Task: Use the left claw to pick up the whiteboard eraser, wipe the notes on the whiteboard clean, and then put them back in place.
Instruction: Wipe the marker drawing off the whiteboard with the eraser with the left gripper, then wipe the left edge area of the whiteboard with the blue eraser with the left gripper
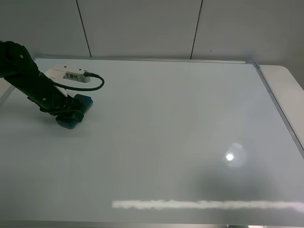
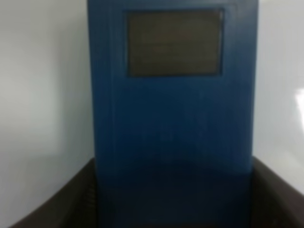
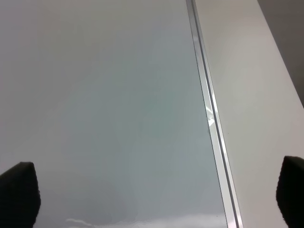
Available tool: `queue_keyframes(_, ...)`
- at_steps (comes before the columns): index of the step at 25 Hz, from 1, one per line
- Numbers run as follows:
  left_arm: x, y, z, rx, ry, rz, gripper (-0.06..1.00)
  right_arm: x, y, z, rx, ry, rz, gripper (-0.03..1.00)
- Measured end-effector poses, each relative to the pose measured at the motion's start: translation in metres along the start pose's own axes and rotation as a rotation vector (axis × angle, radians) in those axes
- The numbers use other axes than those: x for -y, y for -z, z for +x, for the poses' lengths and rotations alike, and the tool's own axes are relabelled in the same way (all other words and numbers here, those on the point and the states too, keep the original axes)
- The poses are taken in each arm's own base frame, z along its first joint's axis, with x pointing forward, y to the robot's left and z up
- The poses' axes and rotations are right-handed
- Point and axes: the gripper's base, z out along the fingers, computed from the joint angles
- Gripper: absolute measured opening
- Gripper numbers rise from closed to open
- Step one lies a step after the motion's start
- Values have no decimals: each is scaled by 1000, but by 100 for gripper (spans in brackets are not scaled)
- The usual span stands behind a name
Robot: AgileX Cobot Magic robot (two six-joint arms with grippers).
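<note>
The whiteboard (image 1: 166, 133) fills most of the exterior high view. The teal-blue whiteboard eraser (image 1: 83, 101) lies flat on its left part. My left claw (image 1: 71, 112) is over it, fingers down each long side, shut on it. In the left wrist view the eraser (image 2: 173, 118) fills the middle, with one dark patch on top and black fingers (image 2: 61, 204) against both edges. No red notes show anywhere on the board. My right gripper (image 3: 154, 192) is open and empty above the board's right edge; it does not show in the exterior high view.
The left arm's white labelled housing (image 1: 71, 74) and looping black cable (image 1: 97, 83) lie behind the eraser. The board's silver frame (image 3: 209, 118) runs beside a pale table strip (image 1: 285, 80). A wall stands behind. Light glare (image 1: 230, 156) sits at lower right.
</note>
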Motion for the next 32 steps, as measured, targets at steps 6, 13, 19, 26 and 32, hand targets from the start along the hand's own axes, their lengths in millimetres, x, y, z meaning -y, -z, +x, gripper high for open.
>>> queue_keyframes(6, 53, -1, 2, -39, -74, 92, 55, 0, 0, 0, 0, 0, 0, 99)
queue_keyframes(13, 61, 23, 7, -41, -80, 104, 55, 0, 0, 0, 0, 0, 0, 99)
queue_keyframes(19, 26, 62, 4, 8, -36, -10, 55, 0, 0, 0, 0, 0, 0, 99)
queue_keyframes(26, -30, 73, 18, -73, 78, -144, 55, 0, 0, 0, 0, 0, 0, 99)
queue_keyframes(32, -72, 80, 28, -57, 209, -197, 55, 0, 0, 0, 0, 0, 0, 99)
